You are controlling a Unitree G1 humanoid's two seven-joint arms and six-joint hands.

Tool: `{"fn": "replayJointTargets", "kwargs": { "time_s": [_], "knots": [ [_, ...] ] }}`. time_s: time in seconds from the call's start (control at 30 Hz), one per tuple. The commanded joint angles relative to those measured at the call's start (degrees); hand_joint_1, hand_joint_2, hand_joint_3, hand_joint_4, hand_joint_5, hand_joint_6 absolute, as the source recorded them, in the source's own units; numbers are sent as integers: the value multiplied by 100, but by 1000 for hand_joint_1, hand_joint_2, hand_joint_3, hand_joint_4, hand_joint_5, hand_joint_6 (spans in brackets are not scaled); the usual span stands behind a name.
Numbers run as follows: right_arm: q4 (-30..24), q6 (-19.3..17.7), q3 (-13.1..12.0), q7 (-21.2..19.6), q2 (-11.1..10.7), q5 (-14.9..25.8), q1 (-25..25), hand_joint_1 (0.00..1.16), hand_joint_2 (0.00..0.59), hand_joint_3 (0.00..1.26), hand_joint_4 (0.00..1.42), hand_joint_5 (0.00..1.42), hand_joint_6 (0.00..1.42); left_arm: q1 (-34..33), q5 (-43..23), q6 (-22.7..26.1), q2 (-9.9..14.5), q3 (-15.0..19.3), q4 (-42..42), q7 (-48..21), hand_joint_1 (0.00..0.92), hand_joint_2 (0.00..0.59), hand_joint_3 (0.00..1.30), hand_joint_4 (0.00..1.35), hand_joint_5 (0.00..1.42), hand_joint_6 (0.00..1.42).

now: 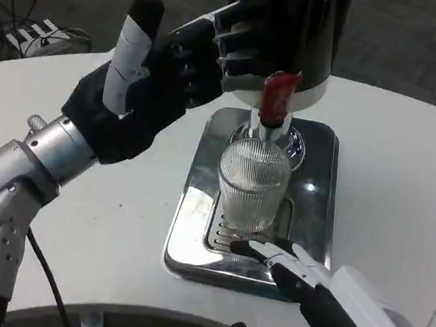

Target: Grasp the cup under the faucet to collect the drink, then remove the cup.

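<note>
Cup: upright on tray under faucet, positioned for filling | Left hand: raised beside dispenser, fingers reaching toward it, grip indeterminate | Right hand: fingers apart, near cup, holding nothing

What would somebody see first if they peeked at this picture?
First, the ribbed clear cup standing in the middle on a shiny metal tray, right under a red faucet on a dark drink dispenser. Next, the big left hand, raised at the upper left with its fingers reaching to the dispenser. The right hand comes in low at the bottom right, near the tray's front edge.
</note>
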Motion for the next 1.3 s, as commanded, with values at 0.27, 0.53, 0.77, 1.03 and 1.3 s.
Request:
{"fn": "replayJointTargets", "kwargs": {
  "time_s": [0.27,0.53,0.77,1.03,1.3],
  "knots": [
    [-23,-96,30,-74,13,19,103,612,479,163,102,0,18,-328,545,-282,-196,-250,220,47,0,27,141,164,251,193],
    [-27,-72,13,-70,28,26,82,608,475,164,104,0,18,-379,731,-309,-336,-452,321,-69,0,30,141,164,251,192],
    [-10,-48,3,-59,44,37,1,604,473,164,104,0,18,-232,845,-407,-371,-582,488,-192,0,32,140,164,237,180],
    [17,2,-28,-14,53,28,-131,601,472,160,98,0,18,-9,1381,-1262,-216,-712,505,-170,0,38,157,168,240,177],
    [49,15,-24,-21,62,32,-162,599,472,156,95,0,18,62,1662,-1792,-143,-753,669,-74,0,39,167,179,245,176]
  ]
}}
